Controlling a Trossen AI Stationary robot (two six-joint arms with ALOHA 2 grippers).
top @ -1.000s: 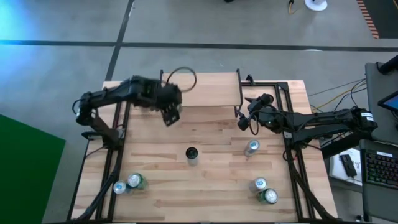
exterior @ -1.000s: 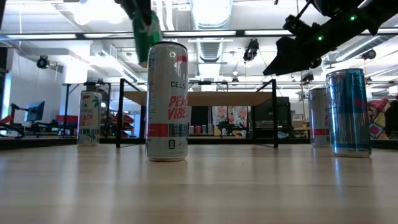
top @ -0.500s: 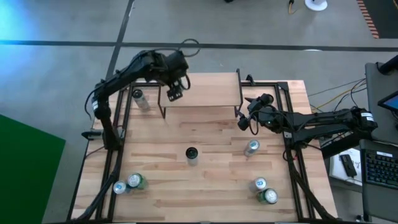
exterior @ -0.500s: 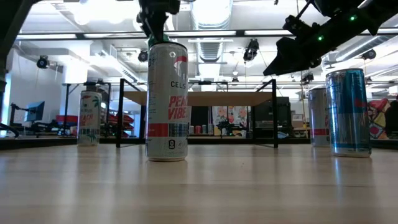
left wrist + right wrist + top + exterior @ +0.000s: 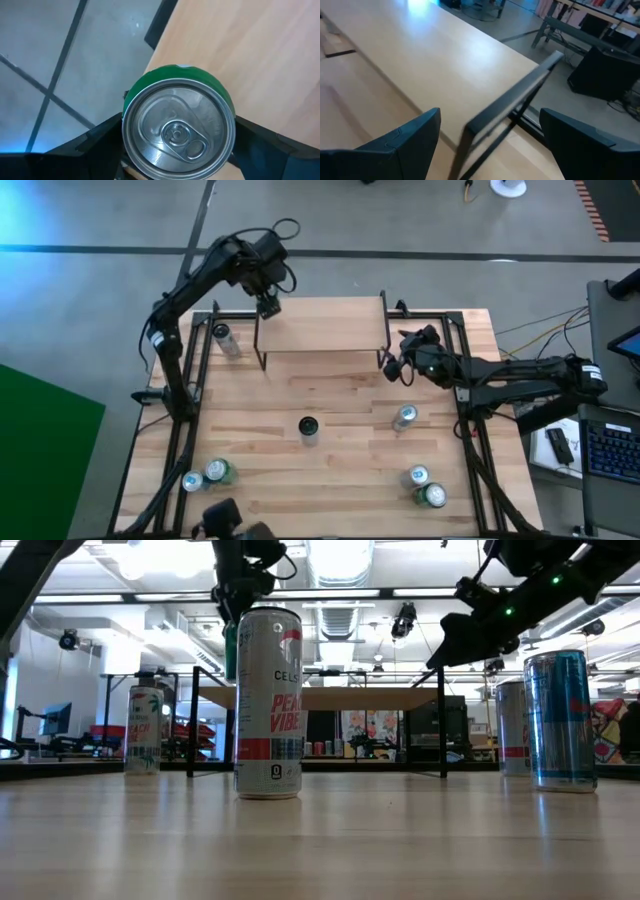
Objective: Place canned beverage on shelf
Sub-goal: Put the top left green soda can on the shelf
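**My green can hangs over the shelf's far corner**

My left claw holds the green can by its sides. The can stands straight up, its long way up and down, lid facing my camera. It hangs over the shelf, at the far left corner. My right claw waits wide open, holding nothing, by the shelf's near right corner.

Keyboard beside wooden table
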